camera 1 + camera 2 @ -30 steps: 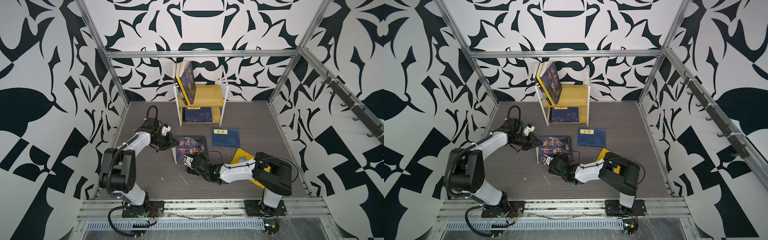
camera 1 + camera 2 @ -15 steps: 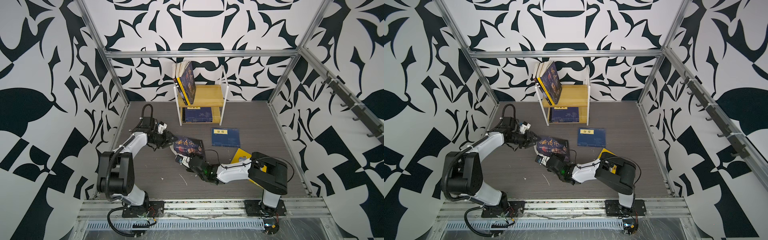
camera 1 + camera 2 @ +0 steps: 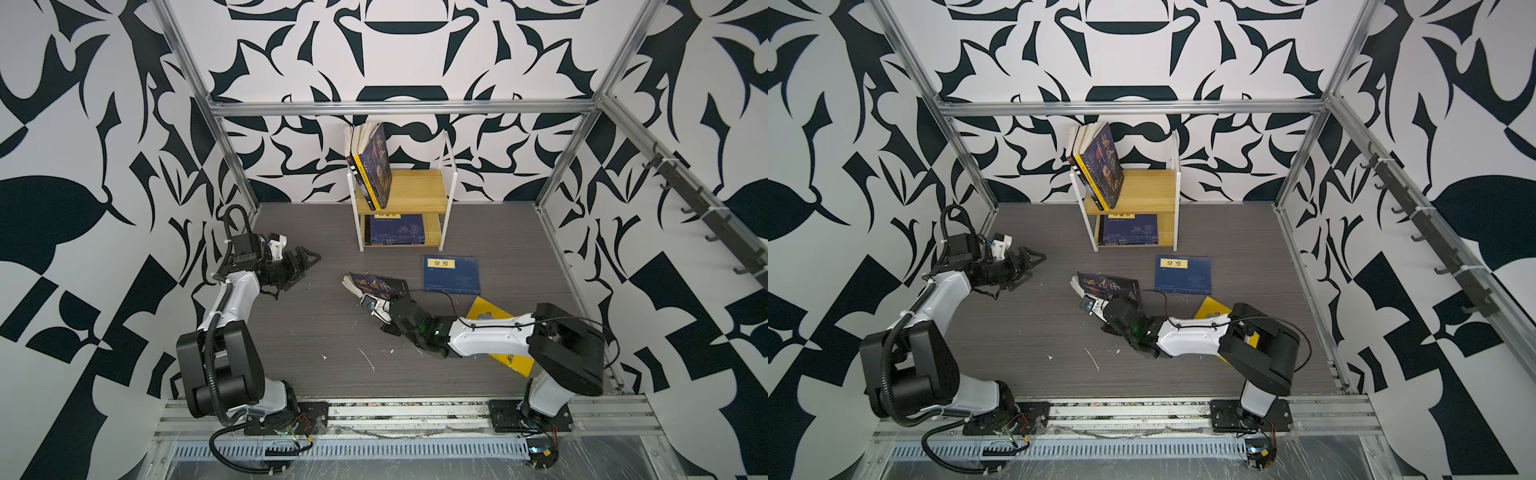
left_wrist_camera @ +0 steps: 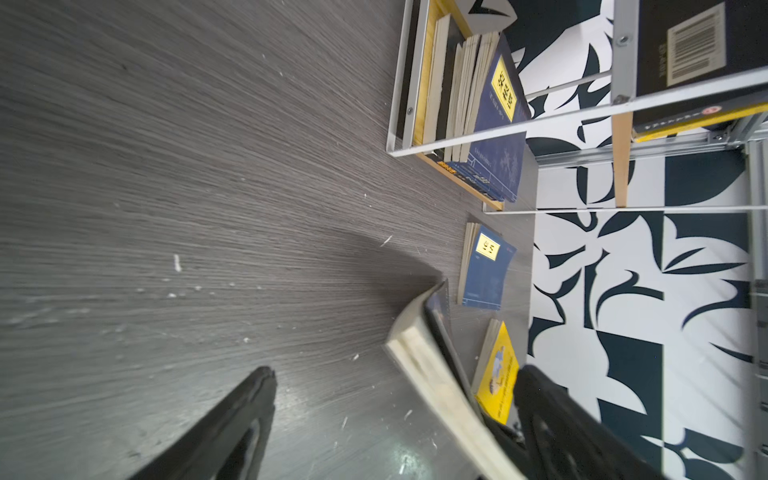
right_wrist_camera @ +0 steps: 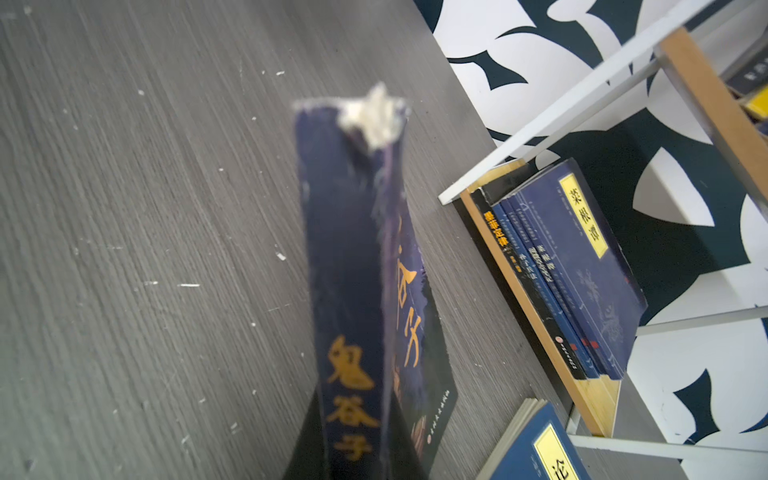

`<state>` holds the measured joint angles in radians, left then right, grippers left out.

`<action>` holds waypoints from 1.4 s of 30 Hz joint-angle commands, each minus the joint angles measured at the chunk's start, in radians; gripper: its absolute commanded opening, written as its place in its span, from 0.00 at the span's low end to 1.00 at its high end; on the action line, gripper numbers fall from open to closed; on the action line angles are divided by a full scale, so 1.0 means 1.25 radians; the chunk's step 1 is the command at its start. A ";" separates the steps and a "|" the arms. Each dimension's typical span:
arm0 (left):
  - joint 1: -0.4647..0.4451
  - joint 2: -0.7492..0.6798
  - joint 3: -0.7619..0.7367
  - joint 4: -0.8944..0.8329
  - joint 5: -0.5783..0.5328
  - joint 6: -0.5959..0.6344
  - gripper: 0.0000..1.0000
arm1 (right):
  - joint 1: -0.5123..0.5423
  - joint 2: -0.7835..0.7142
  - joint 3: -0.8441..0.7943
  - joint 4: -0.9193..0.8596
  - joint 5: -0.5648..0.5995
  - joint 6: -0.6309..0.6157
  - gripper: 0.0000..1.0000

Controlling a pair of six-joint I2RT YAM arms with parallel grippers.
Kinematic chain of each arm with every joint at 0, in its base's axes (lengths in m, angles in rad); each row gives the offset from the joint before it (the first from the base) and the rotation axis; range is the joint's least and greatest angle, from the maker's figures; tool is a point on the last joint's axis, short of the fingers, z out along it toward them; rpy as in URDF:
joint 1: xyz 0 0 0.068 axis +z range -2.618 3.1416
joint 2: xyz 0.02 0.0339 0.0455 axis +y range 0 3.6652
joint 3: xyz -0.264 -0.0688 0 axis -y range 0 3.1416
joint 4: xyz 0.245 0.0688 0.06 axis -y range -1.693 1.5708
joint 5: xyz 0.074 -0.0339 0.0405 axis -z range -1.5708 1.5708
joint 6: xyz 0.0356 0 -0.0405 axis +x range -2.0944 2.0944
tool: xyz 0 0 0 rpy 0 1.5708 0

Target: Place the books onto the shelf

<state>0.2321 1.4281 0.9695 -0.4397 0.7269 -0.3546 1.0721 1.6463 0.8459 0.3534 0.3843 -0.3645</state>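
Dark blue with gold calligraphy, the paperback (image 3: 376, 283) near the middle of the grey wood-grain table (image 3: 332, 340) is tilted up from the surface, with its pale page edges raised toward the left. The right gripper (image 3: 374, 300) has it by the near edge, jaws clenched on the book. The right wrist view looks straight along its frayed spine (image 5: 349, 291).

Well off to the left, the left gripper (image 3: 303, 268) points toward that book with its jaws spread wide and nothing between them.

Against the back wall stands the shelf (image 3: 419, 191). On its top board the leaning books (image 3: 372, 166) rest against the left frame. On the lower board a flat stack (image 3: 395, 230) shows a navy cover with a yellow label.

Two more lie flat on the table. A navy book (image 3: 452, 276) with a yellow label is just right of the held one, and a yellow book (image 3: 482, 309) is partly hidden under the right arm.
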 commanded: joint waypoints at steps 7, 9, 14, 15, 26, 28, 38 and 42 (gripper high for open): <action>0.030 -0.026 -0.013 -0.029 -0.051 0.093 0.97 | -0.062 -0.166 0.071 -0.024 -0.047 0.181 0.00; 0.032 -0.030 -0.010 -0.032 -0.059 0.104 0.98 | -0.073 -0.190 0.087 -0.025 -0.046 0.206 0.00; 0.040 -0.031 -0.009 -0.040 -0.070 0.120 1.00 | -0.108 -0.233 0.150 -0.032 -0.042 0.253 0.00; 0.042 -0.030 -0.009 -0.038 -0.073 0.124 1.00 | -0.119 -0.239 0.160 -0.031 -0.047 0.266 0.00; 0.042 -0.078 0.027 -0.105 -0.182 0.282 0.99 | -0.242 -0.226 0.340 -0.045 -0.042 0.370 0.00; 0.050 -0.100 0.027 -0.116 -0.209 0.308 0.99 | -0.255 -0.218 0.375 -0.047 -0.028 0.370 0.00; 0.062 -0.117 0.032 -0.126 -0.287 0.367 0.99 | -0.302 -0.078 0.515 0.062 0.115 0.381 0.00; 0.059 -0.100 0.043 -0.125 -0.279 0.350 1.00 | -0.302 0.014 0.609 0.071 0.166 0.386 0.00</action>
<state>0.3065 1.2915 0.9871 -0.5667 0.3794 0.0780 0.6907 1.6417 1.5013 0.2966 0.5179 0.1043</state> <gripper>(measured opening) 0.995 0.100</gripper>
